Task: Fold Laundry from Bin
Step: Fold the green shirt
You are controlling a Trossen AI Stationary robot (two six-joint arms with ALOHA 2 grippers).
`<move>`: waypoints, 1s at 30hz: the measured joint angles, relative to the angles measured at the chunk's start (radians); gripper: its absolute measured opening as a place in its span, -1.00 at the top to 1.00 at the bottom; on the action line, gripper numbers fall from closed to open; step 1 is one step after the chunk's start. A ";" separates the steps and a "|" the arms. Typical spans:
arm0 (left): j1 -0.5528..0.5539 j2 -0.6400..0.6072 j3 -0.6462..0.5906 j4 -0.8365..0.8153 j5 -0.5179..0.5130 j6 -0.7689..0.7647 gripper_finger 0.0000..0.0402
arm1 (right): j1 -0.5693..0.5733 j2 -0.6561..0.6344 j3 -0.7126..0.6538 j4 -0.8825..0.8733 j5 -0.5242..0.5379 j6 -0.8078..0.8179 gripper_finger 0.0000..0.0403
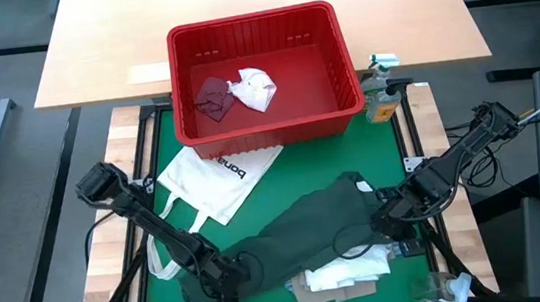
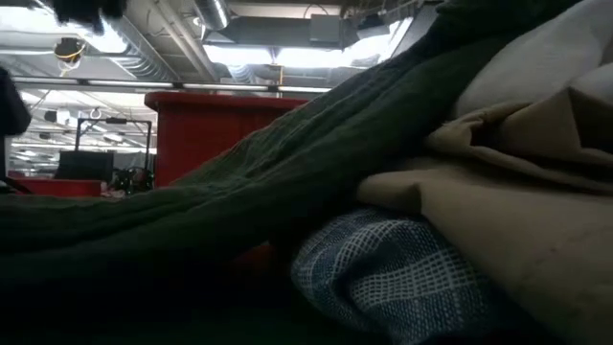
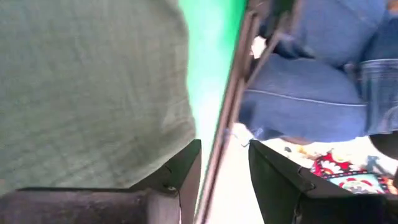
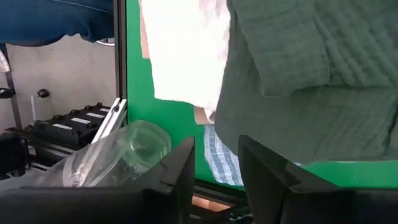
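Note:
A dark green-grey top [image 1: 309, 232] lies spread over the near part of the green mat [image 1: 282, 170]. Its near edge covers a stack of white, tan and blue-striped laundry [image 1: 339, 279]; the blue-striped cloth [image 2: 383, 273] shows close in the low view. The red bin [image 1: 262, 71] stands at the far side and holds a small maroon piece [image 1: 212, 97] and a white piece [image 1: 253, 87]. My left gripper [image 1: 227, 298] [image 3: 224, 180] is open at the top's near left corner, over the table's near edge. My right gripper [image 1: 390, 224] [image 4: 216, 171] is open above the top's right edge.
A white tote bag [image 1: 213, 182] with black lettering lies left of centre, its straps trailing toward the near left. A bottle [image 1: 381, 89] stands right of the bin. A clear plastic container [image 4: 118, 155] sits at the near right corner. A person in jeans [image 3: 311, 93] sits beyond the near edge.

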State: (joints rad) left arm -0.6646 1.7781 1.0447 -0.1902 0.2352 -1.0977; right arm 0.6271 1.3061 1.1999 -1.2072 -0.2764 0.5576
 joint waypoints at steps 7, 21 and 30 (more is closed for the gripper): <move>-0.003 -0.064 0.001 -0.002 0.018 -0.010 0.38 | -0.053 -0.002 0.079 0.003 0.081 -0.092 0.41; 0.045 -0.064 0.002 -0.115 -0.156 -0.014 0.38 | -0.330 0.058 0.020 0.175 0.337 -0.311 0.42; 0.031 -0.064 0.002 -0.422 -0.226 -0.078 0.38 | -0.372 0.132 -0.114 0.178 0.239 -0.323 0.42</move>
State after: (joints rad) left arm -0.6333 1.7142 1.0465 -0.6122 0.0088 -1.1755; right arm 0.2546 1.4382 1.0857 -1.0294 -0.0369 0.2347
